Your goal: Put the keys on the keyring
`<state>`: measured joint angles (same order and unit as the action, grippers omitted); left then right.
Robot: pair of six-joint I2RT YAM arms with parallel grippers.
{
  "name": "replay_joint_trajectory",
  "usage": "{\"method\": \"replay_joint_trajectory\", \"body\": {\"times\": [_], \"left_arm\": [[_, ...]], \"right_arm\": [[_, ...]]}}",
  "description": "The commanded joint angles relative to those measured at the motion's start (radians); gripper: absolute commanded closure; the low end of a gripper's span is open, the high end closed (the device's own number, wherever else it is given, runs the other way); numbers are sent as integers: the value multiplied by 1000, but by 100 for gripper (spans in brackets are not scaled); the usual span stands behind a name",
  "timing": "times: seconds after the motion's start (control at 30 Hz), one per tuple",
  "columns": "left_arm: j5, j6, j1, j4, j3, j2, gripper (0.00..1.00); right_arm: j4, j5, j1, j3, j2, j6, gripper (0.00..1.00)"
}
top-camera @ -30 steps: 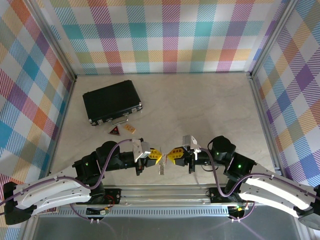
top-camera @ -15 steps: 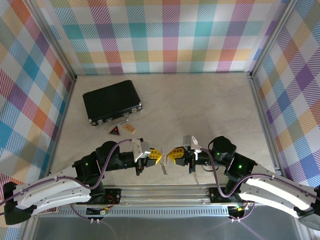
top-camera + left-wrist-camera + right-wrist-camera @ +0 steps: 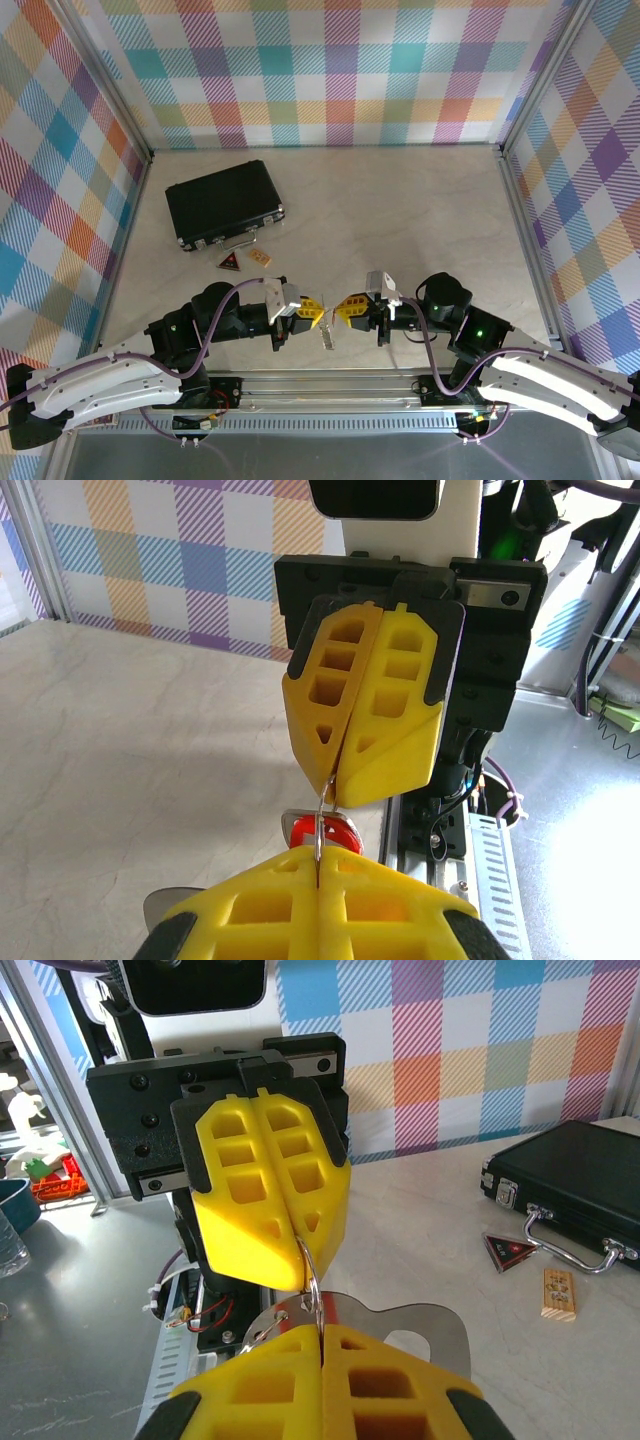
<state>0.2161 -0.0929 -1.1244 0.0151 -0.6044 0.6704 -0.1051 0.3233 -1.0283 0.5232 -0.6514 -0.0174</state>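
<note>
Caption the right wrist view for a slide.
Left gripper and right gripper, both shut, pinch a thin ring between them; black case behind.

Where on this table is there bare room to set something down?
Free: the table's right half, out to the right wall, and the strip along the back wall. Crowded: left, with black case, triangular tag and tan tag; near centre, where left gripper and right gripper pinch the keyring.

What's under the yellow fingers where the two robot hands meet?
Under the shut left gripper and right gripper, a red key head and a flat silver metal piece show below a thin ring both pinch. The fingers hide the rest of the key.
</note>
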Motion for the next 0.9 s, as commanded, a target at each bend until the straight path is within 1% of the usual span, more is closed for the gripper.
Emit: {"method": "replay_joint_trajectory", "body": {"times": [0.0,0.47,0.87], "left_arm": [[6,16,-5,-60,-12,-11,100],[1,16,-5,-62,-11,-11,100],[8,18,-5,-73,-12,0,100]], "right_arm": [[-39,13,-4,-13,6,8,100],[-74,36,-4,-26,0,7,100],[-86,26,-4,-34,3,13,100]]}}
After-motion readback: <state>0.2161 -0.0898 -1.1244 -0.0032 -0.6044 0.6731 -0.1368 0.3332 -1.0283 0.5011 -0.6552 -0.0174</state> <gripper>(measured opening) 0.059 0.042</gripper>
